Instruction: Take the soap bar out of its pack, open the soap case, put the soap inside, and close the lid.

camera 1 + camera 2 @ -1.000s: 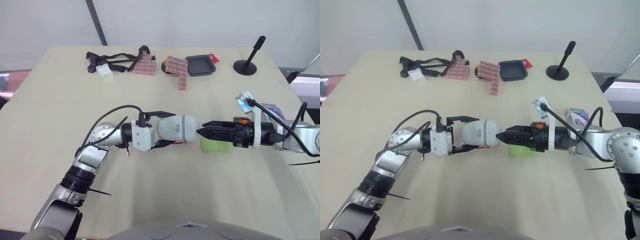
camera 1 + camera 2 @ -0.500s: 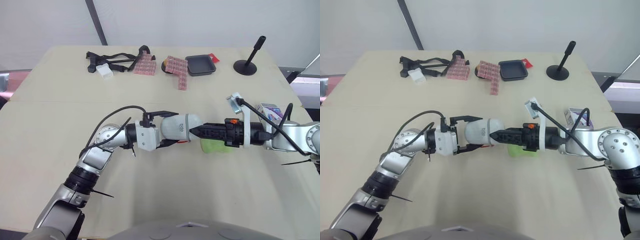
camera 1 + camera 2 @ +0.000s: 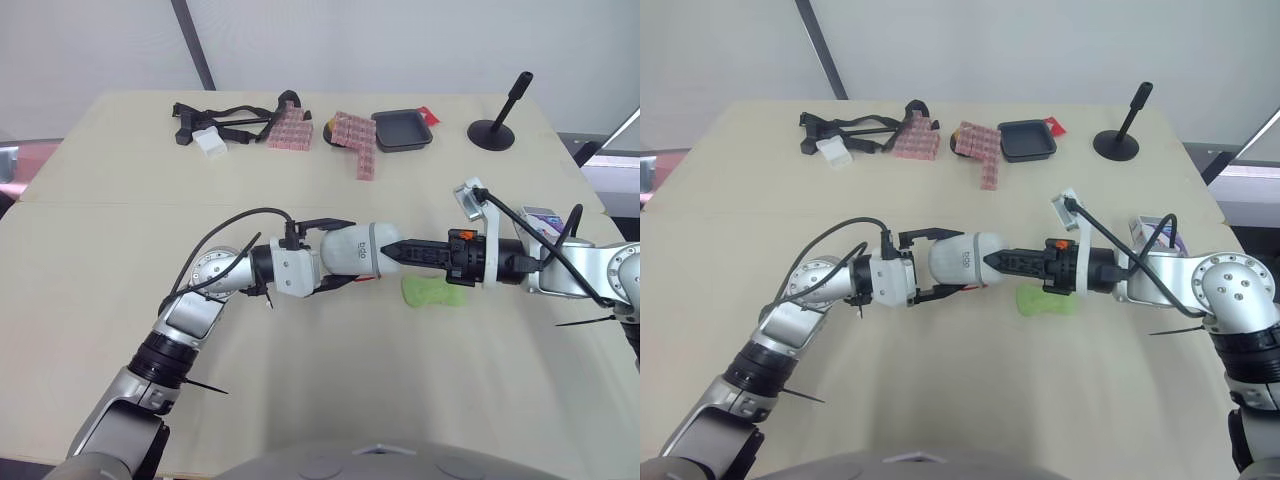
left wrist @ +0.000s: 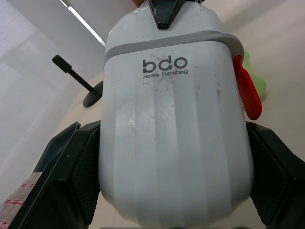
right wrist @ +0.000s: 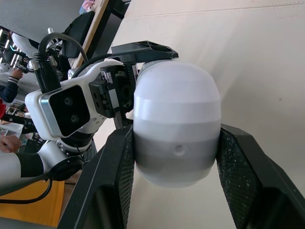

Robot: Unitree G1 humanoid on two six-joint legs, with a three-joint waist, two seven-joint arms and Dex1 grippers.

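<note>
A white and grey soap case (image 3: 358,250) marked "bdo" hangs above the middle of the table, lying sideways with its lid shut. My left gripper (image 3: 343,254) is shut on its left half, one black finger (image 3: 330,223) over it and one under. My right gripper (image 3: 397,250) comes from the right, and its two fingers (image 5: 116,176) clasp the white lid at the case's right end (image 5: 177,119). The bare green soap bar (image 3: 432,292) lies on the table just below my right gripper. Its pack (image 3: 545,218) sits by the table's right edge behind my right arm.
Along the far edge lie a black strap (image 3: 225,118), a white block (image 3: 209,141), two pink packs (image 3: 290,128) (image 3: 355,142), a black tray (image 3: 402,130) and a black stand (image 3: 495,125). The table's right edge runs close to my right arm.
My right gripper has moved left onto the case's right end. Both arms have shifted a little away from the soap bar, which now shows in full.
</note>
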